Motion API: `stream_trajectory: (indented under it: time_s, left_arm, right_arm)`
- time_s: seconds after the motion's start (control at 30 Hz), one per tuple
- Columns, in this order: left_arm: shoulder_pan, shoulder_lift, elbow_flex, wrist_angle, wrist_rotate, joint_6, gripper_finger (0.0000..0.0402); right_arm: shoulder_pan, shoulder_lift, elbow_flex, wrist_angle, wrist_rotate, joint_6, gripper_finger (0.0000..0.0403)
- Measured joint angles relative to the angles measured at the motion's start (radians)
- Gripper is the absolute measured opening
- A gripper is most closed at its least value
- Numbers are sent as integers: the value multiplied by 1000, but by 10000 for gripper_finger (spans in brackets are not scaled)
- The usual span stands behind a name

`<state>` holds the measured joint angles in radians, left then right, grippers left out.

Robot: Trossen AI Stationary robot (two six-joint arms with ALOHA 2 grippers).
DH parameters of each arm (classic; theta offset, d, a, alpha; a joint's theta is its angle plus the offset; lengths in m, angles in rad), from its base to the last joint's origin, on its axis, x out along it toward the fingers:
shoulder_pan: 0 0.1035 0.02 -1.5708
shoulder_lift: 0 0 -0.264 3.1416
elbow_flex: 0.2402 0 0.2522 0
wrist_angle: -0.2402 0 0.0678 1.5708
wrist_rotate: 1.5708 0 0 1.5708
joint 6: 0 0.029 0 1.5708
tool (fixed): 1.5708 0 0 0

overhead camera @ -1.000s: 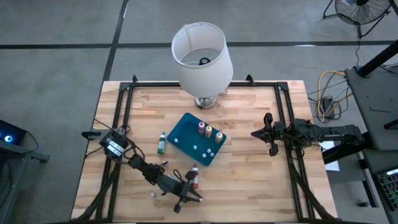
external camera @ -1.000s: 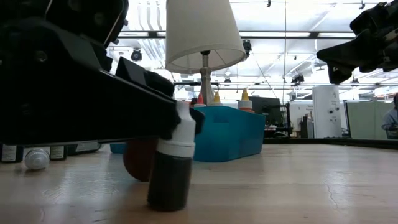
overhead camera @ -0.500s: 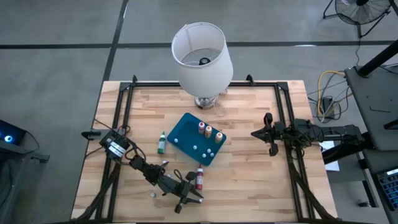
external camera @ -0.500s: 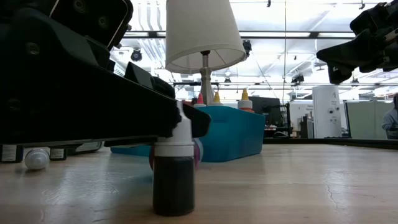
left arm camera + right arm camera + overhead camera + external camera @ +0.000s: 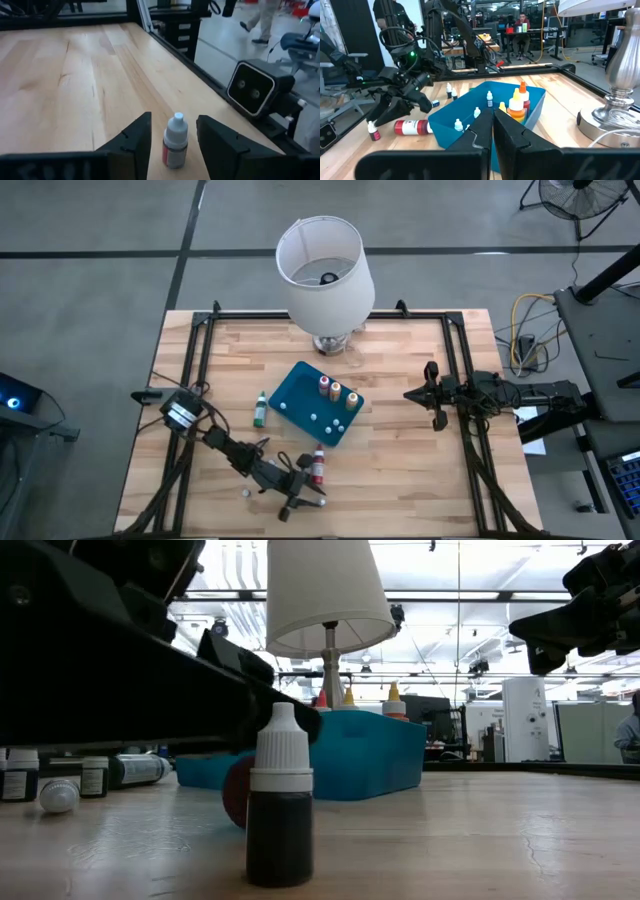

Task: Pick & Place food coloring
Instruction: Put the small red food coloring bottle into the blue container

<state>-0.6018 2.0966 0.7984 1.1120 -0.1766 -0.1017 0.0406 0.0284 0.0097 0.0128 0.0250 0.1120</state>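
Pale planked wooden desk (image 5: 400, 450) with black metal frame. White fabric drum-shade lamp (image 5: 325, 270) on a metal base at the far edge. Flat teal-blue plastic tray (image 5: 300, 395) mid-desk holds capped bottles. Left gripper (image 5: 172, 137), matte black, low at the near edge, fingers apart, flanking without touching a small dark-red squeeze bottle (image 5: 280, 830) with ribbed white cap, upright on the desk. Green squeeze bottle (image 5: 260, 411) lies beside the tray. Right gripper (image 5: 493, 131) fingers together, holding nothing, over the right side.
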Motion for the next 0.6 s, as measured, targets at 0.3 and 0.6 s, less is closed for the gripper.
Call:
stream_trajectory:
  time_s: [0.3,0.6]
  left_arm:
    - [3,-168,14,-306,2,4,131]
    - [26,-335,153,-859,47,50,131]
  right_arm:
    - [0,0,0,0,0,0,8]
    - [0,1,0,0,0,0,8]
